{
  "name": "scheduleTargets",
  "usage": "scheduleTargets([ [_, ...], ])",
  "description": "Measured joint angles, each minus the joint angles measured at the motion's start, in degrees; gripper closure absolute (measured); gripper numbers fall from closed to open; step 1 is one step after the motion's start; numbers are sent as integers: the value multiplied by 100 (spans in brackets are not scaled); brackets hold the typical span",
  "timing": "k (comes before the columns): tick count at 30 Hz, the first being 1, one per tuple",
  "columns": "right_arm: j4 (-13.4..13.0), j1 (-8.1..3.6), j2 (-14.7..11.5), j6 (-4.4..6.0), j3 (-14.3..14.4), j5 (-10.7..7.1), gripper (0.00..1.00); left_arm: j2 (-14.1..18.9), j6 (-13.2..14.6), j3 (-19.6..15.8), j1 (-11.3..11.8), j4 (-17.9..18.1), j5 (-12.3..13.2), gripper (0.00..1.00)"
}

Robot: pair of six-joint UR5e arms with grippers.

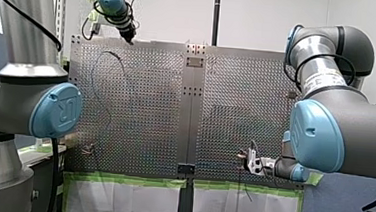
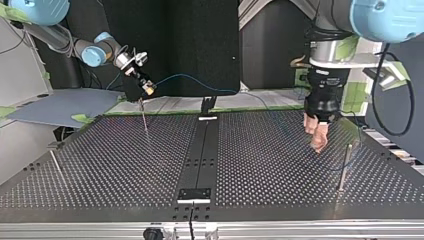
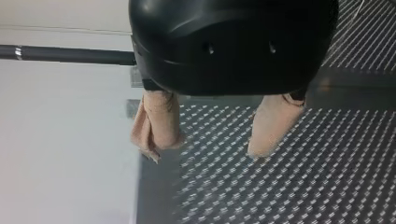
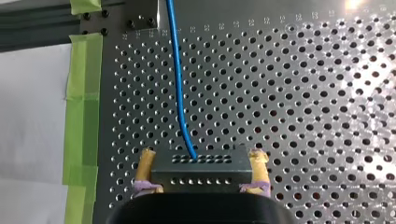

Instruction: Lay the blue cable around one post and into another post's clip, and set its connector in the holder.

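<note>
While my right gripper (image 4: pixel 201 158) is clamping the connector (image 4: pixel 198 173) between its fingers, long axis lying nine-to-three, the blue cable (image 4: pixel 177 79) is trailing from it toward twelve o'clock over the surface (image 4: pixel 303 116), and my left gripper (image 3: pixel 204 150) is hanging with fingers spread wide, empty.

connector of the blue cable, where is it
In the right wrist view the connector is clamped in my right pincer, over the table near the green tape.
</note>
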Motion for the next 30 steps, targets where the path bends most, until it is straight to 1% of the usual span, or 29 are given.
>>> scheduleTargets([
  [2, 18, -9, 0, -23, 1, 15, 100, -83, -86, -87, -86, 87, -79, 0],
  [9, 119, -47, 0, -152, 0, 35, 100, -442, -446, -447, -446, 447, -435, 0],
  [11, 129, -50, 0, -169, 0, 44, 100, -530, -533, -533, -534, 534, -523, 0],
  [25, 139, -52, 0, -177, -8, 63, 100, -1248, -1252, -1252, -1252, 1253, -1242, 0],
  [30, 192, -54, 0, -204, -25, 64, 100, -1524, -1529, -1496, -1528, 1529, -1517, 0],
])
